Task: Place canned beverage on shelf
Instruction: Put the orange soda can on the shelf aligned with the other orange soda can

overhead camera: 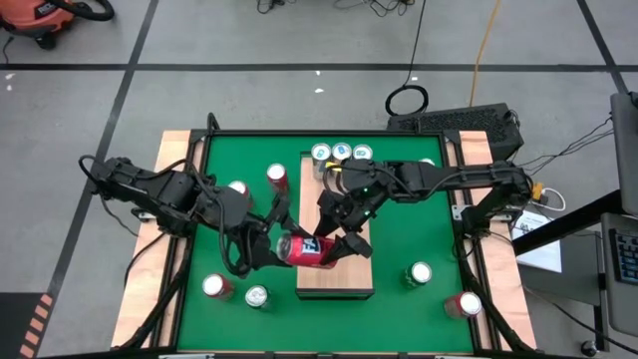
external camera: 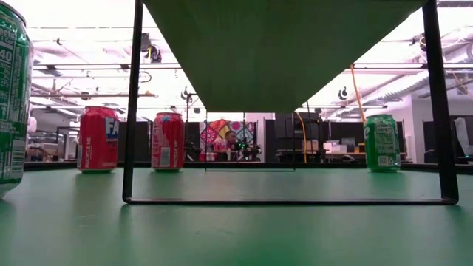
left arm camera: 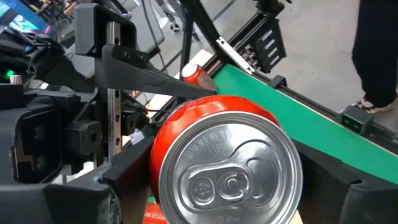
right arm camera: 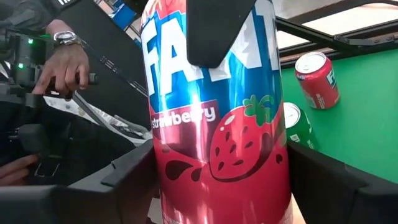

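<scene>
Green table [overhead camera: 399, 239], shelf [overhead camera: 339, 284] mid-way: can [overhead camera: 304, 250] sideways above shelf, clamped between left gripper [overhead camera: 267, 249] and right gripper [overhead camera: 334, 242]; could slip, roll off during handover.

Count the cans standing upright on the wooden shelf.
3, side by side at the shelf's far end: left can, middle can, right can. The arms might hide more.

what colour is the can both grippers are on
Red, with a blue band, white lettering and a strawberry picture; the can shows best in the right wrist view.
</scene>
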